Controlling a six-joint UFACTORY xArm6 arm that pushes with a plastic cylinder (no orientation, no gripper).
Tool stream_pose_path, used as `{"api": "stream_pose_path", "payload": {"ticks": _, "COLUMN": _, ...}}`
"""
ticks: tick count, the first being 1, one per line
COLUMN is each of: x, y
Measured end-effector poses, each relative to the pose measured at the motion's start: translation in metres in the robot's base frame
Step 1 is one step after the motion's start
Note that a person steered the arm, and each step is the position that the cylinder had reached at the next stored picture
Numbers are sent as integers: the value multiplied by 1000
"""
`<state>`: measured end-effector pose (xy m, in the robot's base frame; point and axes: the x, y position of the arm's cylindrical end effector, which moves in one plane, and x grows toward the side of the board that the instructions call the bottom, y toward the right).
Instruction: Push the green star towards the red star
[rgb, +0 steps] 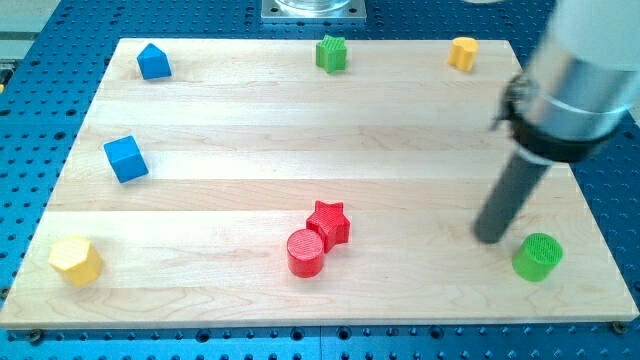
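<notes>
Nothing of the push looks done yet: the green star (331, 53) sits at the worktop's (300, 130) top edge, well apart from the red star (329, 224), which touches the red cylinder (305, 253) low in the middle. I carry no jaws, only a rod. My tip (489, 237) rests just left of the green cylinder (538, 257), far right of and below the green star, the rod leaning up to the view's right

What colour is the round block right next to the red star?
Red too: the red cylinder touches the red star at its lower left, in the camera view.
</notes>
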<state>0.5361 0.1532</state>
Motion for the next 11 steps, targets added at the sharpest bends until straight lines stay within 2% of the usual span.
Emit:
{"api": "stream_pose_path", "payload": {"ticks": 1, "x": -65, "y": 21}}
{"api": "stream_pose_path", "payload": {"ticks": 2, "x": -162, "y": 24}}
{"api": "stream_pose_path", "payload": {"ticks": 3, "x": -255, "y": 17}}
{"api": "stream_pose_path", "payload": {"ticks": 4, "x": -316, "y": -17}}
{"api": "stream_pose_path", "payload": {"ticks": 5, "x": -318, "y": -118}}
{"api": "stream_pose_path", "payload": {"ticks": 6, "x": -304, "y": -170}}
{"api": "stream_pose_path", "payload": {"ticks": 7, "x": -325, "y": -195}}
{"api": "stream_pose_path", "payload": {"ticks": 8, "x": -292, "y": -233}}
{"api": "stream_pose_path", "payload": {"ticks": 9, "x": -214, "y": -190}}
{"api": "stream_pose_path", "payload": {"ticks": 10, "x": -191, "y": -184}}
{"api": "stream_pose_path", "payload": {"ticks": 11, "x": -210, "y": -220}}
